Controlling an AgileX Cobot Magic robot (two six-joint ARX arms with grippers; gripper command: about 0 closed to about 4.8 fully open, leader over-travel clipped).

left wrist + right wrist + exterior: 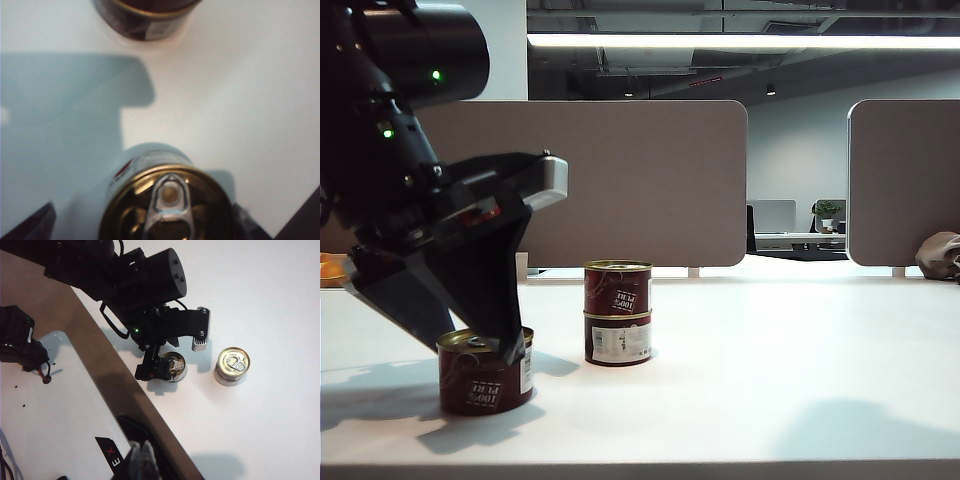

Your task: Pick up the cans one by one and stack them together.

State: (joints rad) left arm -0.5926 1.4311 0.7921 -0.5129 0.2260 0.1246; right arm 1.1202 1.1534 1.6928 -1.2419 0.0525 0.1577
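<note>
- You are on the 3rd can: 2 cans (pixel 618 312) already stand stacked at centre-left of the exterior view, and the loose can (pixel 485 371) sits on the bench (pixel 770 380) at lower left, near the stack but apart from it.
- Your left gripper (pixel 480 345) is spread wide and lowered over that loose can, 1 finger (pixel 505 320) reaching down past its lid; nothing is pinched yet.
- In the left wrist view the can's gold lid (pixel 167 205) sits between the 2 dark fingertips at the bottom corners.
- Your right gripper (pixel 141 460) is pressed together and empty, high at the bench edge, clear of the work.
- Next, I judge, you close squarely on the can's sides, lift it above the stack, and centre it before release.
</note>
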